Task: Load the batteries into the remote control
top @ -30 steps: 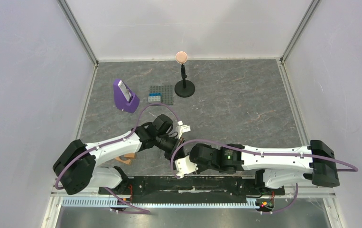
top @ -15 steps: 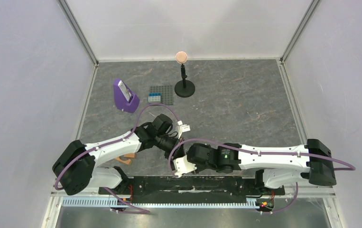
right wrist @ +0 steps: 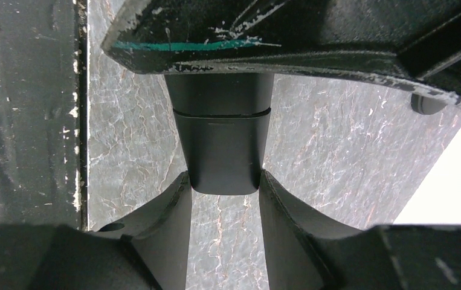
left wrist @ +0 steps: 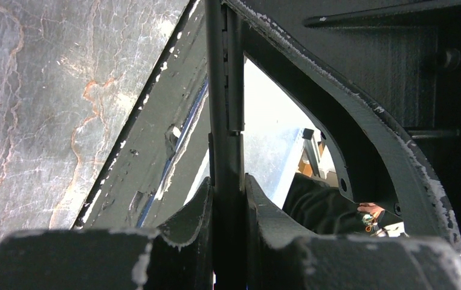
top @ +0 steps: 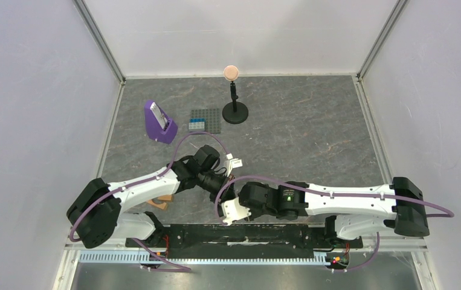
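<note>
The remote control [left wrist: 226, 90] is a slim black bar seen edge-on in the left wrist view, running up from between the jaws. My left gripper [left wrist: 228, 184] is shut on it. In the right wrist view the remote's rounded end [right wrist: 222, 151] sits between the fingertips of my right gripper [right wrist: 222, 178], which touch its two sides. In the top view both grippers, left [top: 223, 187] and right [top: 230, 202], meet just above the table's near edge, and the remote is hidden between them. No battery shows in any view.
A purple stand [top: 158, 122] holding a white device, a grey studded baseplate [top: 207, 119] and a black post with a peach ball [top: 234, 96] stand at the back. Orange-tan blocks [top: 162, 199] lie under the left arm. The black mounting rail [top: 246, 232] is close below.
My right gripper has stayed almost in place. The left arm has barely moved.
</note>
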Controlling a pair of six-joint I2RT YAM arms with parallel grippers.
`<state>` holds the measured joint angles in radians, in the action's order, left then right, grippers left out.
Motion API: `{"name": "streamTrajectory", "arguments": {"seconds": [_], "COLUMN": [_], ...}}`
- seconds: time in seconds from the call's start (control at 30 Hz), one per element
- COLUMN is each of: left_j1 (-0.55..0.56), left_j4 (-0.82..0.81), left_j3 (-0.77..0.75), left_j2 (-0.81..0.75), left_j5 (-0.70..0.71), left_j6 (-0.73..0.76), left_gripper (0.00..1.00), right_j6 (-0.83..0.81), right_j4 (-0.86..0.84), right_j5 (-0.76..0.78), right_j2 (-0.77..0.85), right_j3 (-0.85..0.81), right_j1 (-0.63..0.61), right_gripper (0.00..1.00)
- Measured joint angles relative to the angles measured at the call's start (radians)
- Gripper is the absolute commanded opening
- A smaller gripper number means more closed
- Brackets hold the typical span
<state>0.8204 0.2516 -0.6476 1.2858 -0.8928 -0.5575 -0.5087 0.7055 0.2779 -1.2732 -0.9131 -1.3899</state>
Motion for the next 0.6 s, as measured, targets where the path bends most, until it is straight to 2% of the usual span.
{"name": "streamTrajectory", "arguments": {"seconds": [0.6], "left_j1": [0.006], "left_j4": [0.003], "left_j3": [0.0], "left_j2": [0.0], "left_j5": [-0.002], "left_j6": [0.002], "left_gripper": [0.02], "right_j6": [-0.001], "right_j4": [0.013], "right_j5": [-0.004], "right_j2": [0.016], "right_j3": [0.002], "right_j1": [0.011], "right_gripper": [0.28]}}
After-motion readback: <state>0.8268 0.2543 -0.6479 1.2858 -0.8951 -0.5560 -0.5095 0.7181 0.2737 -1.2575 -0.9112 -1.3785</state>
